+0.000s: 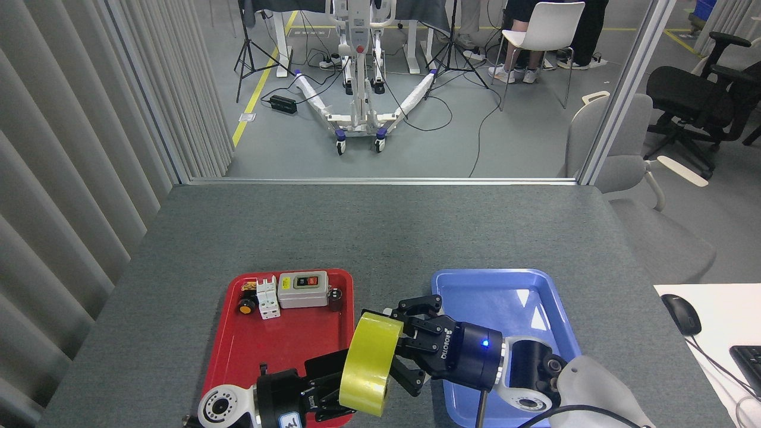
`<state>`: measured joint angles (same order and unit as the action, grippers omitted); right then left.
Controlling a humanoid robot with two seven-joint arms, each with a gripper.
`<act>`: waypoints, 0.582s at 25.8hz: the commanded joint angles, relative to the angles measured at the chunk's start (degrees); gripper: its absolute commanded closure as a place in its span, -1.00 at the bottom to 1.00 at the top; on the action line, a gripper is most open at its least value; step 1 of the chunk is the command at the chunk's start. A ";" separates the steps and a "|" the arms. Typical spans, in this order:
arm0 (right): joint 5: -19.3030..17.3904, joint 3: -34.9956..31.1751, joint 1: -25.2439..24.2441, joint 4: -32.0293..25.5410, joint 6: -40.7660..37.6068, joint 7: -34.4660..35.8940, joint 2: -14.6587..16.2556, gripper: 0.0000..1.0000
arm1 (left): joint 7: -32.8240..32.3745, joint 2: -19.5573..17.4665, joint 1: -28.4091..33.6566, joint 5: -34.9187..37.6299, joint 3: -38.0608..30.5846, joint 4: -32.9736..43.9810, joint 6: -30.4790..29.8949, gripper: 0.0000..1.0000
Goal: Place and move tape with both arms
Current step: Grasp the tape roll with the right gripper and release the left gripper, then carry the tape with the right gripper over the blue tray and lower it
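The tape (365, 364), a wide yellow roll, hangs on edge and tilted above the gap between the two trays. My left gripper (330, 385) comes in from the bottom edge and is opening at the roll's left side. My right gripper (397, 348), black with a blue light, faces the roll from the right. Its fingers are spread, one over the roll's top rim and one by its lower right side. Their tips are hidden behind the roll, so contact is not visible.
A red tray (285, 348) on the left holds a grey switch box (303, 289), a white breaker (267, 297) and a small yellow-capped button (244, 307). A blue tray (523, 297) lies on the right, partly under my right arm. A mouse (681, 313) sits on a white desk at far right.
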<state>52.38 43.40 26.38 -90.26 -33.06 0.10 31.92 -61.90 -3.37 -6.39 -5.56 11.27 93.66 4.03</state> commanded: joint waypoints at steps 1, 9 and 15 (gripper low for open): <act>0.27 -0.24 -0.19 -0.01 0.10 -0.80 -0.10 0.42 | 0.12 0.03 -0.03 0.03 -0.11 -0.40 -1.57 -1.00; 1.59 -9.91 -3.44 -2.73 -2.54 -0.80 -1.69 0.42 | 0.21 0.03 -0.47 0.03 -0.37 -0.67 -1.92 -1.00; 1.59 -24.59 -9.41 -3.26 -8.16 -0.89 -3.62 0.40 | 3.19 0.21 -0.73 0.64 -2.30 -1.99 -2.80 -1.00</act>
<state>54.01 25.68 19.71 -93.31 -38.88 -2.55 29.34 -60.45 -3.16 -7.10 -5.40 9.63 92.18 1.63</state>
